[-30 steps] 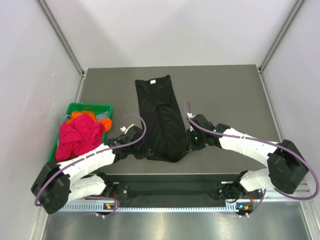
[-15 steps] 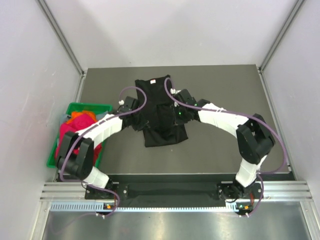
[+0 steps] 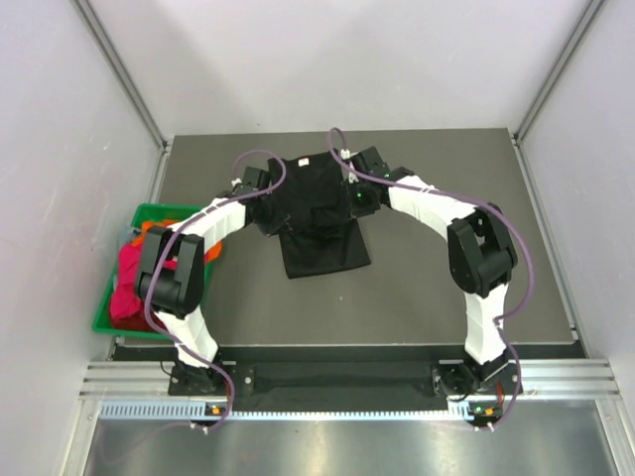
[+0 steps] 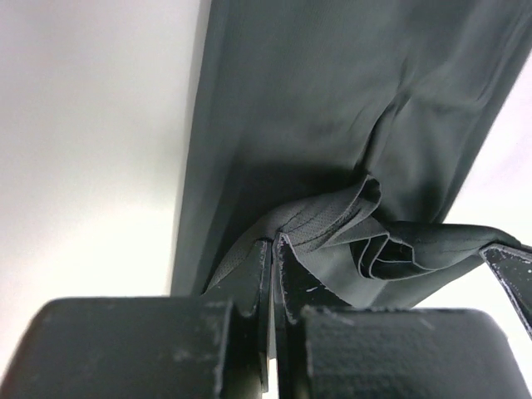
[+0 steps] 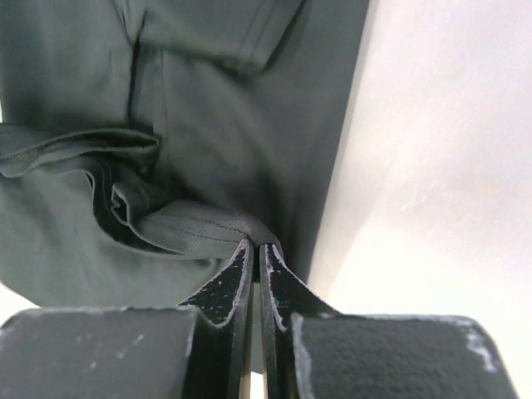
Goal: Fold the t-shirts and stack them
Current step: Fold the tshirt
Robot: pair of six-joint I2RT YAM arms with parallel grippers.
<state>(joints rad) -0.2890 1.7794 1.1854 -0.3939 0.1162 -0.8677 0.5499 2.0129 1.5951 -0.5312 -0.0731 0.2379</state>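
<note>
Overhead, shirt: the black shirt [image 3: 322, 233] lies on the table [image 3: 446, 288] toward its far side, collar at the far end, doubled over itself so a fold forms its near edge.
Overhead, my grippers: my left gripper [image 3: 268, 208] is at the shirt's left edge and my right gripper [image 3: 347, 205] is at its right edge, both in the far half, low over the cloth.
Overhead, the rest: the other shirts [image 3: 127, 268] sit heaped in the green bin [image 3: 159, 210] at the table's left, well apart.
Left wrist: my left gripper [image 4: 273, 249] is clamped tight on a bunched ridge of the black shirt [image 4: 316, 108].
Right wrist: my right gripper [image 5: 254, 249] is pinched on a stitched hem band of the black shirt [image 5: 233, 108], no gap between the fingers.
Step in hand: I judge this the end-to-end fold, hem corners going toward the collar.
Next move: lower both corners level so the hem lands square across the shoulders, then let go. If one side leads, the fold will likely skew.
</note>
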